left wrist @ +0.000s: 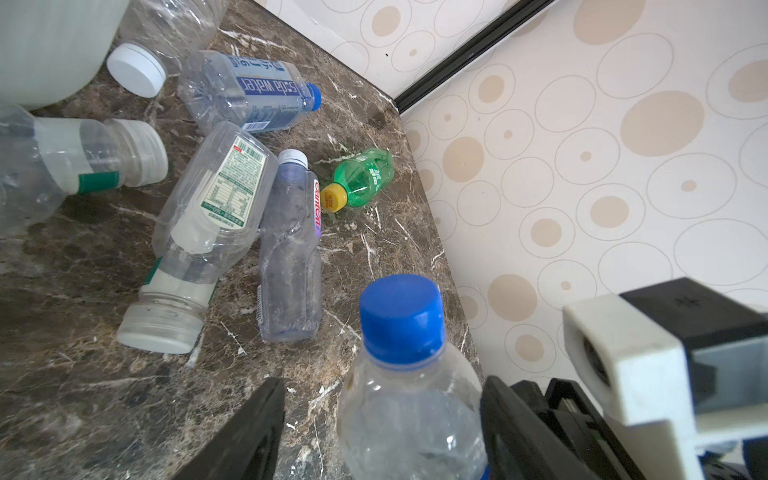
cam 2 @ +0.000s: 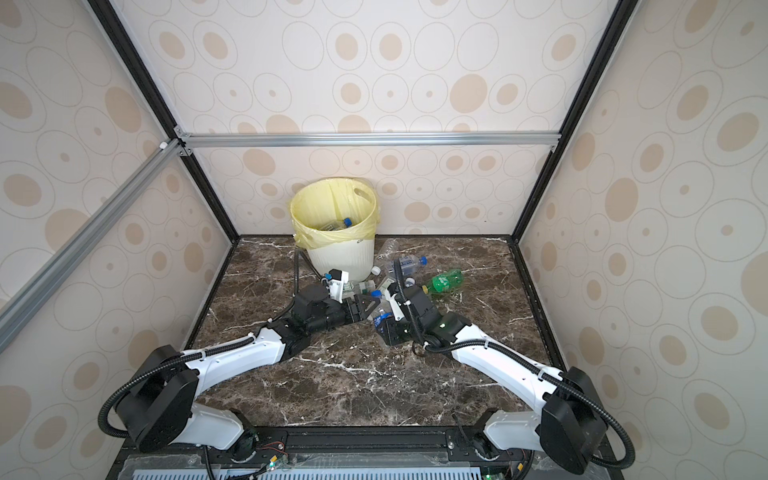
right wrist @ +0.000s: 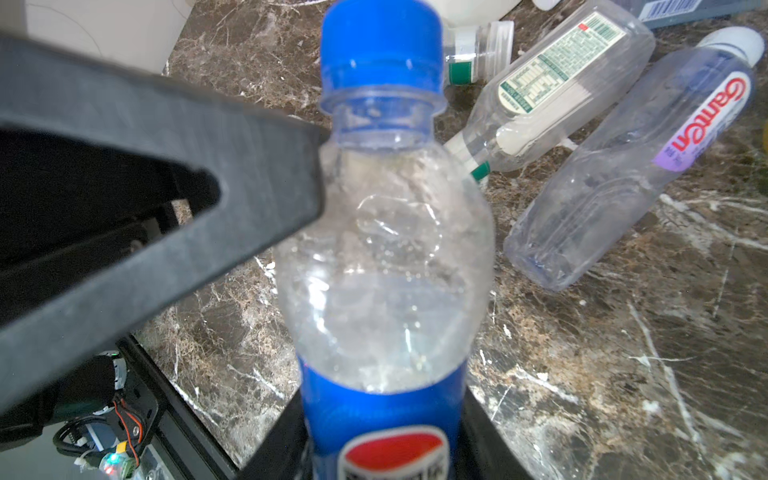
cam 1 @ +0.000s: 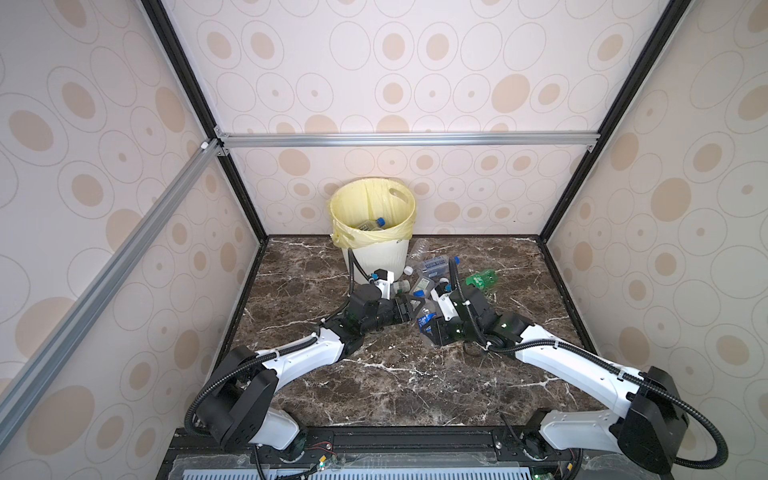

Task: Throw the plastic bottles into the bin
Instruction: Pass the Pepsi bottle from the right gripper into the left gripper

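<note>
The right end effector [right wrist: 382, 438] pinches the blue-labelled bottle [right wrist: 382, 249] by its lower body. The left end effector [left wrist: 384, 390] stands spread around the same bottle's shoulder (one finger [right wrist: 257, 174] touches it near the neck, the other stands apart). In both top views this happens at about 5 o'clock from the bin [cam 1: 376, 257], which sits at the 12 o'clock edge of the counter [cam 1: 374, 374]. Loose bottles [left wrist: 216, 195] lie at the bin's 4 o'clock, a green bottle [cam 1: 482, 279] farthest out. A blue-capped bottle [cam 1: 376, 223] lies inside the bin.
</note>
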Tool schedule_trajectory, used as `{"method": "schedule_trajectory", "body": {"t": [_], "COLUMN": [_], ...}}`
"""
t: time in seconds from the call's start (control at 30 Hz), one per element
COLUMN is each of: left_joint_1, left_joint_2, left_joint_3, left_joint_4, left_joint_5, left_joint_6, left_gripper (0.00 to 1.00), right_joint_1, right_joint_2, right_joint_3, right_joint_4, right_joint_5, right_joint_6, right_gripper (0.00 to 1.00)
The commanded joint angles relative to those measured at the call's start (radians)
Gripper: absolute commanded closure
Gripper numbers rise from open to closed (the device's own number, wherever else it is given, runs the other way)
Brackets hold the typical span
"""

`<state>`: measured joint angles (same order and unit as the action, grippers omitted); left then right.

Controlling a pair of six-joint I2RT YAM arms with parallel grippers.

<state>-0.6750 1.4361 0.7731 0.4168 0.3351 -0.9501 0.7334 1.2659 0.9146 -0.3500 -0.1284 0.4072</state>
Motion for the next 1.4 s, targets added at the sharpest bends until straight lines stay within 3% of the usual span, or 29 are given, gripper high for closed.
{"method": "schedule_trajectory", "body": {"t": [0.0, 0.27, 0.53, 0.83, 1.03, 1.13, 1.37], "left_joint_1": [0.011, 0.021, 0.023, 0.023, 0.025, 0.028, 0.060], "left_joint_2": [0.005, 0.003, 0.012, 0.028, 0.026, 0.019, -0.006], "left_joint_3": [0.040, 0.046, 0.048, 0.039, 0.039, 0.038, 0.037], "left_joint_4": [0.020, 0.023, 0.045, 0.081, 0.073, 0.058, 0.013], "left_joint_5": [-0.001, -0.006, 0.005, 0.027, 0.023, 0.011, -0.012], "left_joint_6": [-0.010, -0.013, -0.025, -0.046, -0.041, -0.036, -0.022], "left_gripper": [0.29, 0.39, 0.58, 0.57, 0.73, 0.76, 0.80], "right_joint_1": [0.021, 0.040, 0.053, 0.064, 0.064, 0.064, 0.064], "right_joint_2": [-0.028, -0.034, -0.054, -0.054, -0.046, -0.045, -0.059], "right_joint_3": [-0.013, -0.031, -0.060, -0.065, -0.063, -0.063, -0.055], "right_joint_4": [0.047, 0.060, 0.093, 0.100, 0.104, 0.103, 0.093], "right_joint_5": [-0.025, -0.025, -0.033, -0.020, -0.014, -0.009, 0.011], "right_joint_6": [-0.031, -0.048, -0.059, -0.070, -0.071, -0.071, -0.081], "right_gripper": [0.54, 0.54, 0.55, 0.55, 0.54, 0.50, 0.29]}}
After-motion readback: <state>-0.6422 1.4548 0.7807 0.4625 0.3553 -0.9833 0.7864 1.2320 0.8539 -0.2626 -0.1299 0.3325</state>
